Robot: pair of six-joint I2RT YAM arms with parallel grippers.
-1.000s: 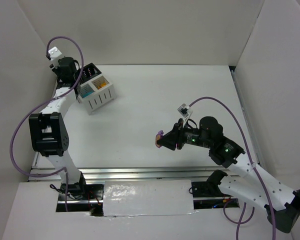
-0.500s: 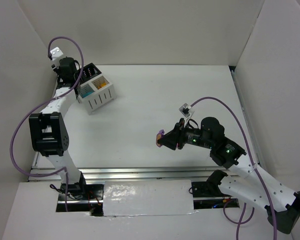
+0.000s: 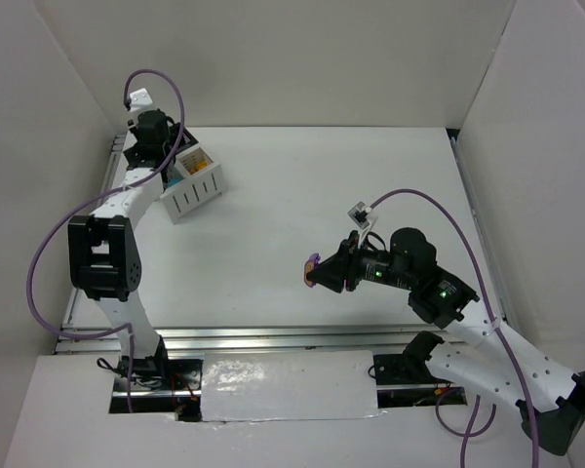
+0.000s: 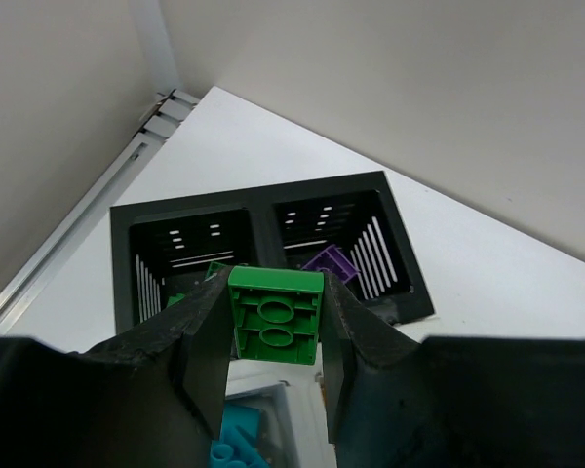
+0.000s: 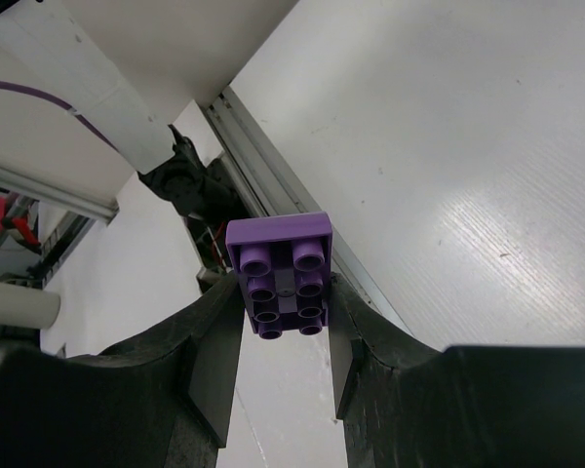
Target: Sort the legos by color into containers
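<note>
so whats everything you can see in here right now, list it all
held green lego: 1, green, clamped above the black bins
binned green lego: at least 1, green, left black compartment, mostly hidden
held purple lego: 1, purple, clamped above the table's near side
binned purple lego: 1, purple, right black compartment
teal legos: count unclear, teal, white compartment
orange legos: count unclear, orange, other white compartment
black bins: 1 pair, black, far left corner
white bins: 1 pair, white, joined to the black pair
table: 1, white
cables: 2, purple, one per arm
left hand: 1, black, shut on held green lego
right hand: 1, black, shut on held purple lego
</note>
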